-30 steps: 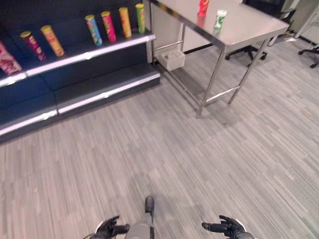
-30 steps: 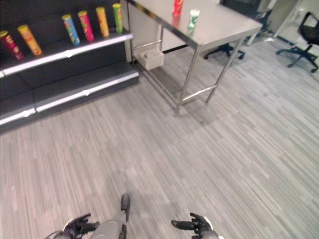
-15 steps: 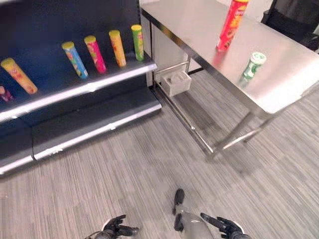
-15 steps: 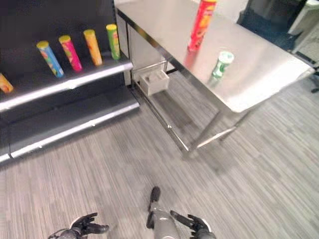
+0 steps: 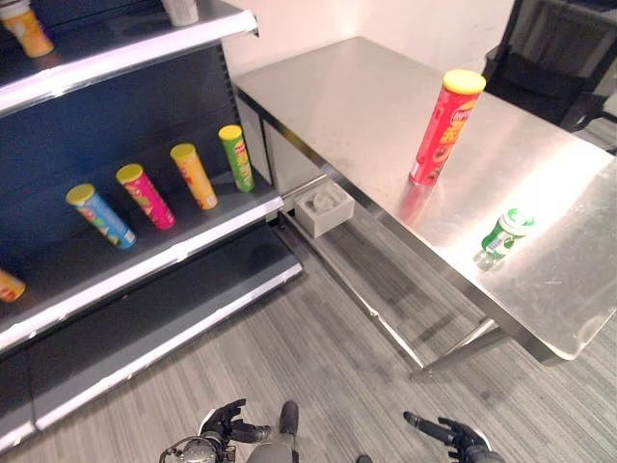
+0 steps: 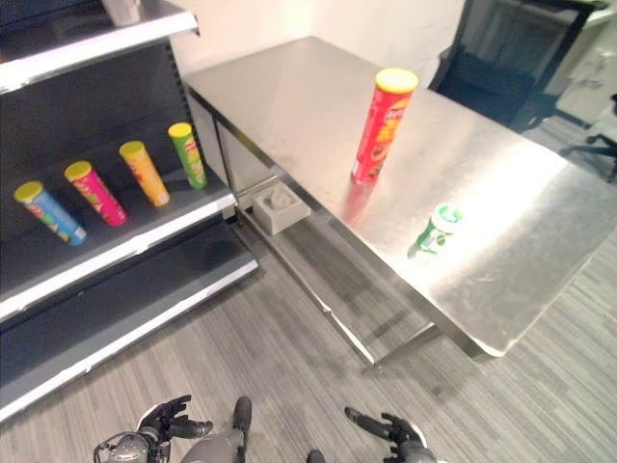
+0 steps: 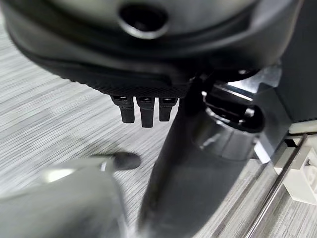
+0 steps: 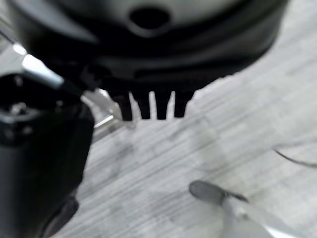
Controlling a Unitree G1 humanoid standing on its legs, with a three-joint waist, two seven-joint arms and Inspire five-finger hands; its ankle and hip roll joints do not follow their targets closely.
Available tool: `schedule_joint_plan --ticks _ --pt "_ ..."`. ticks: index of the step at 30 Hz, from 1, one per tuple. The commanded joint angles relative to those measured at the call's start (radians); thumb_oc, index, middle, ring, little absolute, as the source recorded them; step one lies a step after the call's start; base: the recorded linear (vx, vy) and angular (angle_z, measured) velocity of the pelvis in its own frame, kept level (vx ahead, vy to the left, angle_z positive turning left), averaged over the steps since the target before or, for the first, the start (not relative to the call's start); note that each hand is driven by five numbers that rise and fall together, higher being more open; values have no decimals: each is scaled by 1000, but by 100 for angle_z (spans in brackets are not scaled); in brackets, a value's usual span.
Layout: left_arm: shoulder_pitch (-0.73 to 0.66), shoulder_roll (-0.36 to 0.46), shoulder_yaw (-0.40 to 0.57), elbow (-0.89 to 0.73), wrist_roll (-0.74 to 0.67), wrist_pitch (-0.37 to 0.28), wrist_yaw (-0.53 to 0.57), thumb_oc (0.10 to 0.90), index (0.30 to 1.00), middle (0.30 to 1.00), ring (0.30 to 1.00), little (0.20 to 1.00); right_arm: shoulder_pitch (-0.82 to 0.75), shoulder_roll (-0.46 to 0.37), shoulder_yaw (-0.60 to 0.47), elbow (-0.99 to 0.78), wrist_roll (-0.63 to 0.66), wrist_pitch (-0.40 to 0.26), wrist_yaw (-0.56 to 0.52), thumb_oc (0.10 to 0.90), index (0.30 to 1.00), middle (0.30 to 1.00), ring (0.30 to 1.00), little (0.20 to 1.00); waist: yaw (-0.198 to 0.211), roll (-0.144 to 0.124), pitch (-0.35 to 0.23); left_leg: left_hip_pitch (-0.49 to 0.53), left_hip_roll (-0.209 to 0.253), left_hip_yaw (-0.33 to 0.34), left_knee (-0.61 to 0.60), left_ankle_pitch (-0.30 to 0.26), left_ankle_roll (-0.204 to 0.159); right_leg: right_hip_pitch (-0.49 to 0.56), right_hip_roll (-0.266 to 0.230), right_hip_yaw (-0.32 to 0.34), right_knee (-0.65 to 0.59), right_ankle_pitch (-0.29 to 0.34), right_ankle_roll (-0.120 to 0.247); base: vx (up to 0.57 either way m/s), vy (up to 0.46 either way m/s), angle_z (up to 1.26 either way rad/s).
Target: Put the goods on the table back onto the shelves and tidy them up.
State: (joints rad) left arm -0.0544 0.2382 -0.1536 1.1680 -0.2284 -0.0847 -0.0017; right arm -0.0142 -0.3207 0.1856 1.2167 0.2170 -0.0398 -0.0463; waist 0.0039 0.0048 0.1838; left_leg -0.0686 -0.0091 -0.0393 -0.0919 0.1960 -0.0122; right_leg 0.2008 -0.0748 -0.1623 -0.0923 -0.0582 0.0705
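Observation:
A tall red can with a yellow lid (image 5: 442, 127) stands upright on the steel table (image 5: 366, 106). A small green can (image 5: 503, 234) stands nearer the table's front right. On the dark shelf (image 5: 145, 256) to the left stand several cans: blue (image 5: 98, 215), pink (image 5: 146, 196), orange (image 5: 194, 176) and green (image 5: 235, 157). My left hand (image 5: 229, 425) and right hand (image 5: 448, 436) hang low over the floor, fingers relaxed and holding nothing, far from the table's cans.
An upper shelf (image 5: 125, 48) carries an orange can (image 5: 27, 29) and a pale container (image 5: 179, 10). A white box (image 5: 324, 208) sits under the table beside the shelf. Dark office chairs (image 5: 554, 58) stand behind the table. Grey plank floor (image 5: 318, 367) lies before me.
The camera has moved closer and tilted up: table and shelf now appear larger and nearer. Both hands stay low and empty.

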Motion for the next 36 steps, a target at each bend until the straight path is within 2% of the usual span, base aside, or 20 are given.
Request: schedule_joint_plan --ticks 1,8,9,10,11,12,13,14,15,17,19,20,21,22,24,25,30,31,33,36 --pt "8 23 -32 28 43 -15 13 800 900 900 900 900 -1 -40 -16 0 3 -11 -11 800 900 900 900 900 30 -16 -8 75 33 14 17 -143 -59 -120 12 -20 5 85 40 86 145 -9" --pt "-1 44 -19 16 38 -18 18 800 900 900 900 900 7 -27 -48 10 9 -6 -18 800 900 900 900 900 11 -22 -13 108 1 70 5 -184 -20 -144 -23 53 10 121 74 24 153 -27" --pt "-4 46 -18 15 36 -17 19 800 900 900 900 900 2 -29 -53 9 10 -7 -21 800 900 900 900 900 9 -21 -6 108 1 83 5 -188 -12 -168 -28 56 46 119 79 -131 230 -44" --pt "-13 59 -21 0 33 -18 19 800 900 900 900 900 -5 -34 -65 -6 12 -11 -31 800 900 900 900 900 6 -19 22 107 7 115 5 -191 3 -241 -33 60 177 101 97 -117 134 -38" --pt "-13 59 -21 0 33 -18 18 800 900 900 900 900 -5 -34 -65 -7 12 -11 -31 800 900 900 900 900 8 -19 22 107 7 116 5 -191 3 -244 -33 62 180 100 98 -117 108 -74" --pt "-20 72 -23 -2 43 -22 25 800 900 900 900 900 -10 -41 -86 -26 26 -16 -43 800 900 900 900 900 -3 -16 40 110 18 130 5 -193 4 -288 -47 70 244 103 121 -25 -19 -98" --pt "-18 79 -21 -2 48 -22 28 800 900 900 900 900 2 -51 -109 -34 25 -16 -54 800 900 900 900 900 -2 -17 43 118 35 148 5 -201 -3 -299 -95 42 228 121 123 -23 -20 -88" --pt "-18 79 -21 -2 48 -22 28 800 900 900 900 900 3 -51 -109 -35 25 -16 -55 800 900 900 900 900 -2 -16 44 119 36 147 5 -201 -3 -297 -95 41 227 121 123 54 -108 -60" --pt "-27 93 -21 -9 44 -23 27 800 900 900 900 900 18 -94 -170 -32 26 -16 -80 800 900 900 900 900 -12 -26 32 116 37 148 7 -209 -9 -285 -139 13 150 156 123 68 -69 -25" --pt "-21 96 -9 -18 48 -25 30 800 900 900 900 900 33 -134 -240 -57 37 -21 -112 800 900 900 900 900 -14 -47 12 117 25 155 9 -215 -14 -249 -150 -5 80 174 139 82 -64 -10" --pt "-13 93 -2 -22 52 -28 32 800 900 900 900 900 50 -164 -296 -91 55 -26 -129 800 900 900 900 900 -19 -53 2 122 29 162 9 -215 -20 -235 -144 -7 57 184 144 131 -95 10" --pt "15 79 14 -40 64 -28 23 800 900 900 900 900 113 -252 -411 -250 36 -41 -169 800 900 900 900 900 -31 -56 -21 138 42 161 5 -220 -32 -203 -133 -16 20 191 143 172 -117 19" --pt "15 79 14 -40 64 -28 23 800 900 900 900 900 113 -252 -411 -251 36 -41 -169 800 900 900 900 900 -31 -56 -21 138 43 161 5 -220 -32 -203 -133 -16 20 192 143 182 -107 11" --pt "28 65 20 -40 80 -28 19 800 900 900 900 900 148 -301 -488 -379 27 -61 -192 800 900 900 900 900 -43 -58 -34 148 53 160 5 -224 -40 -183 -128 -22 8 183 142 90 -60 -8" --pt "34 59 28 -42 79 -26 13 800 900 900 900 900 163 -327 -514 -455 13 -68 -192 800 900 900 900 900 -45 -57 -38 156 59 159 5 -227 -44 -172 -124 -27 5 180 140 86 -62 -5" --pt "47 49 38 -43 80 -24 6 800 900 900 900 900 174 -380 -571 -658 25 -101 -170 800 900 900 900 900 -52 -56 -41 170 69 161 5 -236 -52 -158 -116 -27 5 170 136 54 -50 4" --pt "79 47 37 -59 111 -23 -24 800 900 900 900 900 140 -503 -617 -957 23 -169 -110 800 900 900 900 900 -42 -53 -56 180 80 167 5 -237 -62 -147 -110 -29 5 155 130 35 -33 0" --pt "80 47 37 -59 111 -23 -25 800 900 900 900 900 142 -502 -619 -960 23 -167 -109 800 900 900 900 900 -42 -52 -56 181 81 166 5 -237 -62 -146 -110 -29 5 155 130 29 -26 6" --pt "108 52 43 -63 127 -28 -43 800 900 900 900 900 121 -551 -634 -1121 75 -212 -37 800 900 900 900 900 -27 -50 -66 181 87 167 5 -236 -67 -137 -106 -36 5 146 127 28 -30 13" --pt "125 54 43 -62 132 -33 -51 800 900 900 900 900 101 -577 -616 -1151 106 -219 3 800 900 900 900 900 -17 -49 -71 181 88 166 5 -235 -70 -131 -106 -42 5 143 126 11 -16 11"
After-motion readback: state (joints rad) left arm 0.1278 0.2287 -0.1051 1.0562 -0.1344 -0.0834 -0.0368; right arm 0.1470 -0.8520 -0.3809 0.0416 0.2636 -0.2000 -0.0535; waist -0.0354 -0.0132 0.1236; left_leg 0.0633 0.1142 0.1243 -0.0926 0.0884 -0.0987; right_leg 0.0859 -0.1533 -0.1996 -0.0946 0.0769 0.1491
